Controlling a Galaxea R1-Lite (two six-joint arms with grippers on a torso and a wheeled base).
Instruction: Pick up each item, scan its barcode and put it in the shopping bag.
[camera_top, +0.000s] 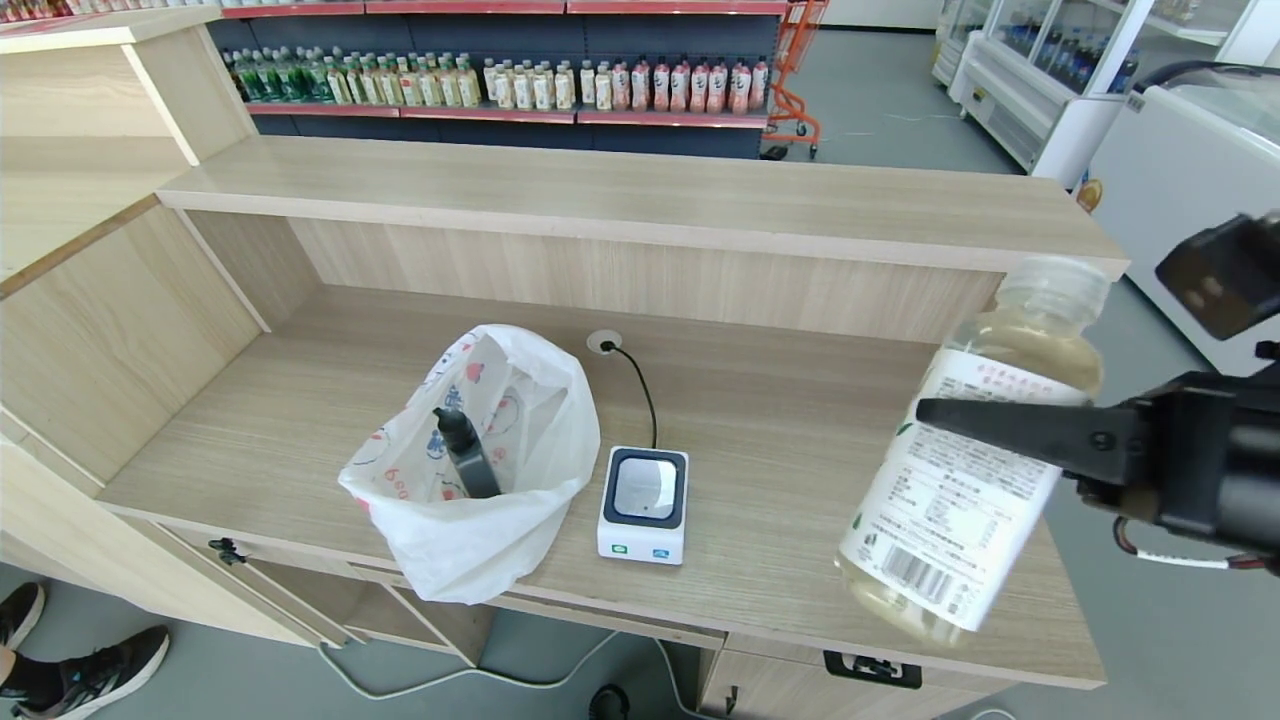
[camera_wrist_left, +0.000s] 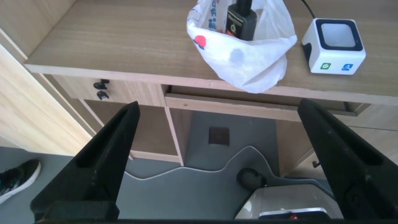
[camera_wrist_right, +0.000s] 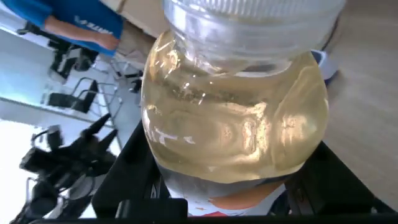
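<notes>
The left gripper (camera_wrist_left: 219, 111) hung before the counter's (camera_top: 300, 400) front edge, its fingers spread wide and empty. On the counter stood a white bag (camera_top: 520, 440), mouth open, with a dark bottle (camera_top: 466, 455) upright inside. Just right of it sat the scanner (camera_top: 645, 505), window up. Well right of that, above the counter's right end, the right gripper (camera_top: 1005, 425) pinched the tea bottle (camera_top: 975, 470) across its middle. It was clear plastic holding pale yellow liquid, with a whitish cap and a white label carrying a barcode near the base, and it tilted cap up.
</notes>
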